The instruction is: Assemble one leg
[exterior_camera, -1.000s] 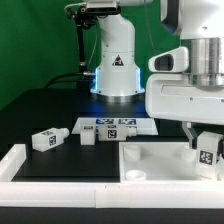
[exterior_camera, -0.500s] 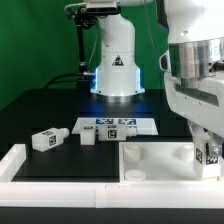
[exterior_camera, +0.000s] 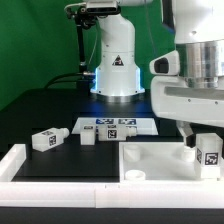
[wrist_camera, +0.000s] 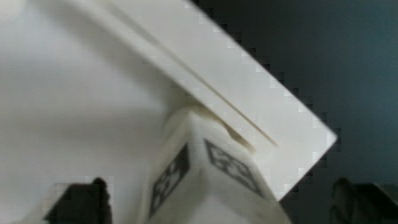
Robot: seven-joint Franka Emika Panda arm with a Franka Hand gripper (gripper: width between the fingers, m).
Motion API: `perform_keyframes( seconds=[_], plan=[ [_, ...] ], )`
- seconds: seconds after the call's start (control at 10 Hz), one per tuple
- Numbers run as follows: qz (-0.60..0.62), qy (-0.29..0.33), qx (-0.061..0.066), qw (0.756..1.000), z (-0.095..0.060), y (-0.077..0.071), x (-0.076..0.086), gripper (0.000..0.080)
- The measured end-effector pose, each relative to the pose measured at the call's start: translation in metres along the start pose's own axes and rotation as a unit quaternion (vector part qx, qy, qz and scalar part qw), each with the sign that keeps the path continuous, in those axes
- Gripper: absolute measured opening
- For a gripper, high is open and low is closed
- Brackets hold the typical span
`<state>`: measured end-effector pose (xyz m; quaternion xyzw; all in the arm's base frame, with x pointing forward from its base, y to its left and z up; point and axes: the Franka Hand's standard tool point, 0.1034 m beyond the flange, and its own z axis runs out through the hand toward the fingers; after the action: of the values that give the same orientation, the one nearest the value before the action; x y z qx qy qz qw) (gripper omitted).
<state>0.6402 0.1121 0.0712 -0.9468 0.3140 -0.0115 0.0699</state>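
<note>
A leg (exterior_camera: 208, 155), a stubby white block with black-and-white tags, stands upright at the near right corner of the large white panel (exterior_camera: 155, 157). My gripper (exterior_camera: 205, 147) hangs right over it with a finger on each side. In the wrist view the leg (wrist_camera: 206, 172) sits between the two dark fingertips (wrist_camera: 80, 203), with a gap on each side, so the jaws are open around it. The panel (wrist_camera: 89, 90) fills the wrist view behind the leg. Two more legs (exterior_camera: 45, 139) (exterior_camera: 90, 135) lie on the black table at the exterior view's left.
The marker board (exterior_camera: 116, 126) lies flat behind the panel. A white raised rim (exterior_camera: 60, 171) runs along the table's front. The arm's white base (exterior_camera: 116, 62) stands at the back, with a green backdrop (exterior_camera: 35, 40) behind it.
The wrist housing above the leg turned and shifted toward the exterior view's right half a second ago, then came back. The leg stayed in its place on the panel's corner.
</note>
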Motion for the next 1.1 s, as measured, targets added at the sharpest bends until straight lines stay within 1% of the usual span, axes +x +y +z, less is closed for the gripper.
perform_keyframes(
  seconds=[0.2, 0.4, 0.5, 0.6, 0.7, 0.8, 0.9, 1.0, 1.1],
  plan=[
    [-0.034, 0.001, -0.001, 0.999, 0.0002, 0.0007, 0.0006, 0.0643],
    [-0.101, 0.003, -0.004, 0.995, 0.0002, 0.0021, 0.0018, 0.0649],
    [-0.249, 0.010, -0.020, 0.968, 0.0003, 0.0029, 0.0033, 0.0649],
    [-0.280, 0.012, -0.021, 0.960, 0.0003, 0.0006, 0.0025, 0.0649],
    [-0.249, 0.013, -0.021, 0.968, 0.0002, 0.0012, 0.0031, 0.0620],
    [-0.250, 0.013, -0.021, 0.968, 0.0001, 0.0016, 0.0035, 0.0620],
    [-0.225, 0.014, -0.020, 0.974, 0.0002, 0.0013, 0.0033, 0.0442],
    [-0.188, 0.014, -0.019, 0.982, 0.0002, 0.0012, 0.0031, 0.0282],
    [-0.154, 0.015, -0.019, 0.988, 0.0002, 0.0014, 0.0032, 0.0282]
  ],
)
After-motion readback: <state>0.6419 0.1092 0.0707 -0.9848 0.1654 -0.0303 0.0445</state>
